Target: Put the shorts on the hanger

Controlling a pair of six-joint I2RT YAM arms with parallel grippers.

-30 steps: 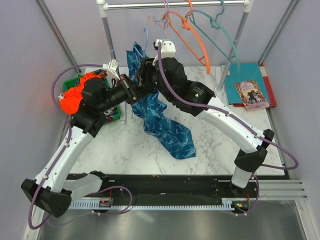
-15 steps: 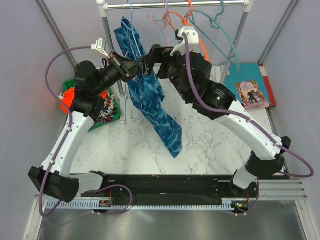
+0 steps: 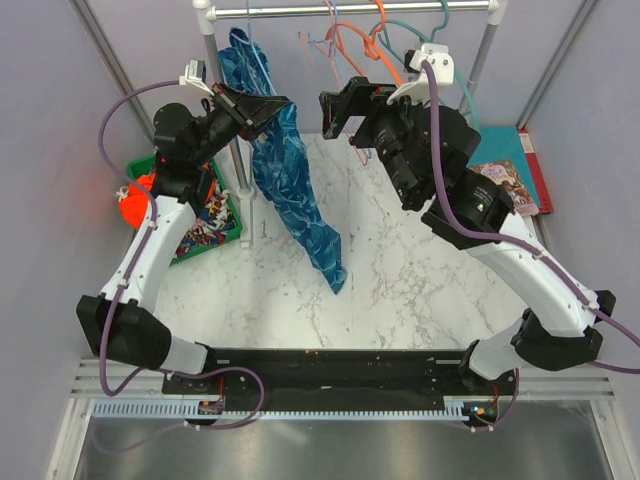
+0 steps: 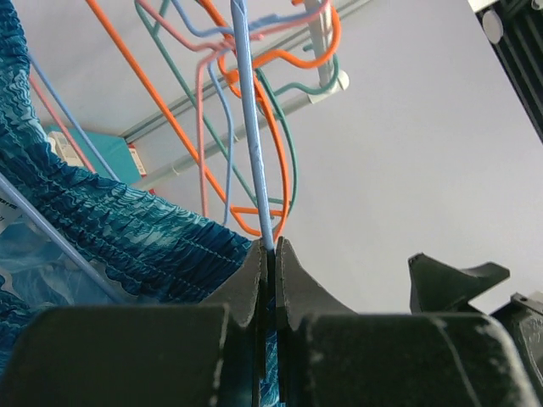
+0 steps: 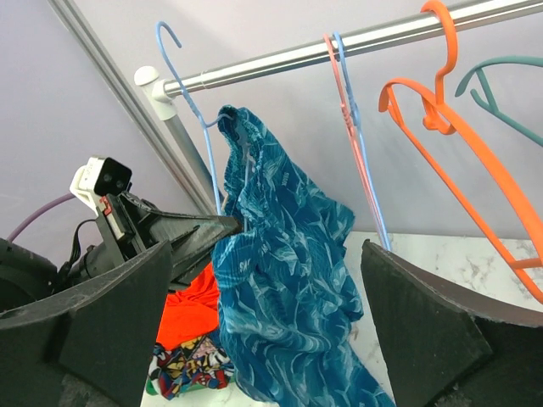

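Item: shorts [image 3: 292, 190], draped over the pale blue hanger [image 5: 197, 119] and hanging in one long fold from the far-left part of the rail [image 5: 339, 42] down toward the table [image 3: 420, 280]; whether the lower end brushes the marble cannot be told
Progress: getting the shorts onto the hanger looks done; the cloth sits bunched to one side, so evening it out may remain
Hanger hook: up beside the left end of the rail; whether it rests on the rail cannot be told, so seating it there is judged the step left
Left gripper [image 4: 269, 246]: clenched on the thin blue hanger wire below the hook, with the gathered waistband just to its left
Right gripper [image 5: 267, 248]: jaws spread wide, grasping nothing, facing the shorts from the right and apart from them
Also on the rail, right of the shorts, all bare: pink hanger [image 5: 339, 127], orange hanger [image 5: 458, 186], teal hanger [image 5: 501, 72]
Container: green bin [image 3: 232, 228] at the left edge of the table, holding an orange garment [image 3: 133, 205] heaped at its left side and a multicoloured printed cloth [image 3: 205, 220]
Loose, far right: book [image 3: 508, 190]
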